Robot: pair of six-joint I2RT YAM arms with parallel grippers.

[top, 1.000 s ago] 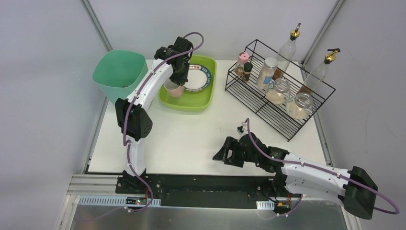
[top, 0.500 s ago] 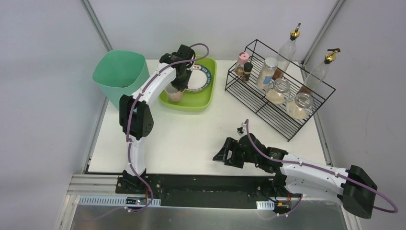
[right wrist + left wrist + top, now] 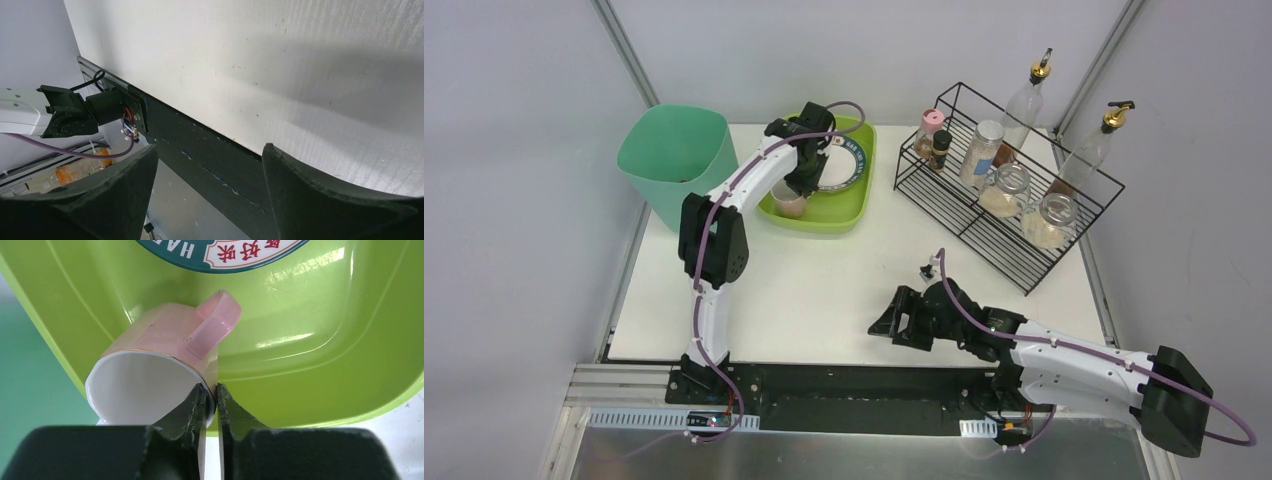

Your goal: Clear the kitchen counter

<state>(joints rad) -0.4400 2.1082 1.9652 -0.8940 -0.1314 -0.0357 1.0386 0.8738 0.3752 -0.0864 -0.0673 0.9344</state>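
Pinching the rim of the pink cup [image 3: 160, 355], the left tool [image 3: 210, 405] is closed down almost completely. One finger is inside the white mouth and the other outside, right next to the handle, with only the thin wall between them. The cup hangs tilted, mouth toward the wrist camera, over the near-left corner of the lime-green tub [image 3: 320, 360]. Whether its base touches the tub floor I cannot tell. A printed plate [image 3: 235, 252] lies in the tub at the top of that frame.

I'd call that cup hard, glazed, slick and chippable. It looks light enough, but a rim pinch lets it swing, so it wants a gentle set-down rather than a drop. The rim beside the handle, or the handle loop itself, look like the sound places to grip.

The table [image 3: 824, 290], flat, stiff and smooth white, fills the middle of the overhead frame, with the black rail [image 3: 864, 385] along its bottom edge.

Room? The tub walls slope up close around the cup and the plate's edge sits just beyond, so straight up looks the clean exit. The green bin [image 3: 674, 150] stands at upper left and the wire rack [image 3: 1014, 200] of bottles and jars at upper right, well apart. Lower centre, the right tool [image 3: 889, 322] lies low over the table, jaws spread wide on nothing.
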